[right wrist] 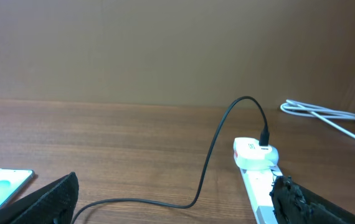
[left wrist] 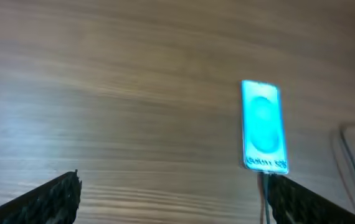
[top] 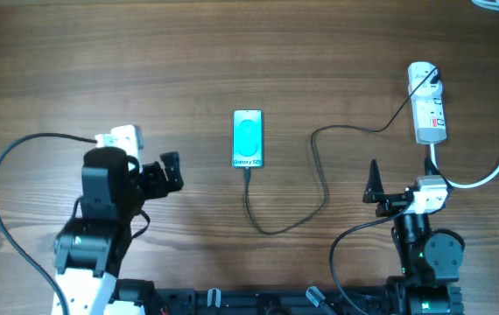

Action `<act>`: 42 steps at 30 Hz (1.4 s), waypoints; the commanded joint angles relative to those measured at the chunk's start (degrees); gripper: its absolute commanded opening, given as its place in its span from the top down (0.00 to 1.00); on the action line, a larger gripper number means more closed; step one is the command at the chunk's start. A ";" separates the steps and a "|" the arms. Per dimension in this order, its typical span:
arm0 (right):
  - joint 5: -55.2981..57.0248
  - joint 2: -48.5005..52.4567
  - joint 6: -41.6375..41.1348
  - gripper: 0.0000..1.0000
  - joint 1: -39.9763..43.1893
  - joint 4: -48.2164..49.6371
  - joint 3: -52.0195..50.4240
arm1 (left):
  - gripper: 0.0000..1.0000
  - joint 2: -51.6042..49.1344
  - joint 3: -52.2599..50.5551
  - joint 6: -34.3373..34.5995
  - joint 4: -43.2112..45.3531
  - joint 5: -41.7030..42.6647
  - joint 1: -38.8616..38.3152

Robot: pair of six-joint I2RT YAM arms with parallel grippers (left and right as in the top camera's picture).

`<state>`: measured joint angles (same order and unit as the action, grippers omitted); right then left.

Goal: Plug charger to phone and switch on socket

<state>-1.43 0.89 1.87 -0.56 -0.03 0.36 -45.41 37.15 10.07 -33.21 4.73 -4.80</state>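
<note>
While left gripper [left wrist: 174, 186] and right gripper [right wrist: 177, 196] gape empty, the charger [top: 323, 191] curls from phone [top: 248, 138] to socket [top: 427, 105], white lead [right wrist: 314, 111] nearby.

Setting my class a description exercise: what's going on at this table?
Neither arm is handling anything: the left gripper and right gripper hang open above the wooden table. The thin black charger cable runs from the white oblong power strip to the flat turquoise-screened phone, apparently plugged in. Whether the strip is switched on cannot be seen.
</note>
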 commanded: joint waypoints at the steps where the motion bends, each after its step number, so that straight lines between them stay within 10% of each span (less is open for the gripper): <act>1: -0.04 -0.68 1.14 0.00 -0.13 0.15 -0.09 | 0.00 5.46 -8.02 -7.06 8.17 11.37 2.08; 16: -0.04 -0.68 1.14 0.00 -0.13 0.15 -0.09 | 0.00 34.84 -25.77 -2.01 19.32 7.37 3.06; 42: -0.04 -0.68 1.11 0.00 -0.13 0.17 -0.09 | 0.00 44.92 -33.46 5.88 32.74 0.48 3.10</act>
<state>-1.43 0.89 1.87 -0.56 -0.03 0.36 -1.45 4.12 15.42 -1.96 7.49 -2.13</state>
